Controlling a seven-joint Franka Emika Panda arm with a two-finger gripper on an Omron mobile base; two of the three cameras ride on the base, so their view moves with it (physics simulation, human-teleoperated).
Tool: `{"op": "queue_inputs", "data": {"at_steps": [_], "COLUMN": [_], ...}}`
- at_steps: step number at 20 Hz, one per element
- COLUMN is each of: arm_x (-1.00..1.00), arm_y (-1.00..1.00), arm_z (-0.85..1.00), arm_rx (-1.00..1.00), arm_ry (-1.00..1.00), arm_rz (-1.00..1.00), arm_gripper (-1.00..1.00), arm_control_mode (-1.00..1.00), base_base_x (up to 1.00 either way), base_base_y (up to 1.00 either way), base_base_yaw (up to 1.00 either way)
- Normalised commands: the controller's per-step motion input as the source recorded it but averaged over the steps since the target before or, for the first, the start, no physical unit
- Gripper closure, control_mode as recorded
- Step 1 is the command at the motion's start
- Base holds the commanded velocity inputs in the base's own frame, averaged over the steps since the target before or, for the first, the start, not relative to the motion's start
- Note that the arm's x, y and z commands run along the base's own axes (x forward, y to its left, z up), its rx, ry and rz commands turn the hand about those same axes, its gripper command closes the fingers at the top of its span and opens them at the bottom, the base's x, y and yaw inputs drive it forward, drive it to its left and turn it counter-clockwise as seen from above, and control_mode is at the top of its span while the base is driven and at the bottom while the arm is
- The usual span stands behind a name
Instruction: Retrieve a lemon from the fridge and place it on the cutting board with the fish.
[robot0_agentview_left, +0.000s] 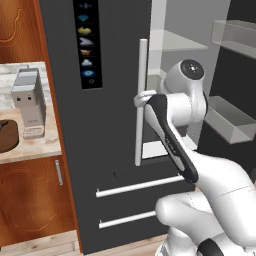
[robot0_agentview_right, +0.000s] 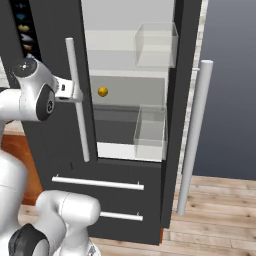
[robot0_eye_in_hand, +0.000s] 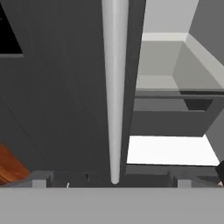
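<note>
The fridge stands with its left door shut and its right door swung open. On a shelf inside, the small yellow lemon lies alone. My gripper is open and sits against the left door's long white handle, well to the left of the lemon. In the hand view the handle runs down between my fingertips, with nothing gripped. The dark brown cutting board shows partly at the left edge, on the counter. The fish is out of view.
A grey boxy appliance stands on the marble counter beside the board. The open right door carries clear bins and its own white handle. Two drawer bars cross the fridge's lower front.
</note>
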Motion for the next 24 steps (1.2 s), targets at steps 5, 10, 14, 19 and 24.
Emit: {"op": "queue_inputs", "data": {"at_steps": [5,10,14,19,24], "arm_x": [0.44,0.31,0.50,0.60,0.42], "arm_y": [0.02,0.09,0.03,0.00,0.09], "arm_z": [0.00,0.00,-0.02,-0.04,-0.08], "arm_rx": [0.00,0.00,-0.01,-0.05,-0.02], "arm_ry": [0.00,0.00,0.00,0.00,0.00], "arm_rz": [0.03,0.00,0.00,-0.05,-0.05], "arm_gripper": [-1.00,-1.00,-1.00,-1.00,-1.00], "arm_control_mode": [-1.00,-1.00,-1.00,-1.00,-1.00], "base_base_x": [0.00,0.00,0.00,0.00,0.00], "base_base_y": [0.00,0.00,0.00,0.00,0.00], "base_base_yaw": [0.00,0.00,0.00,0.00,0.00]}}
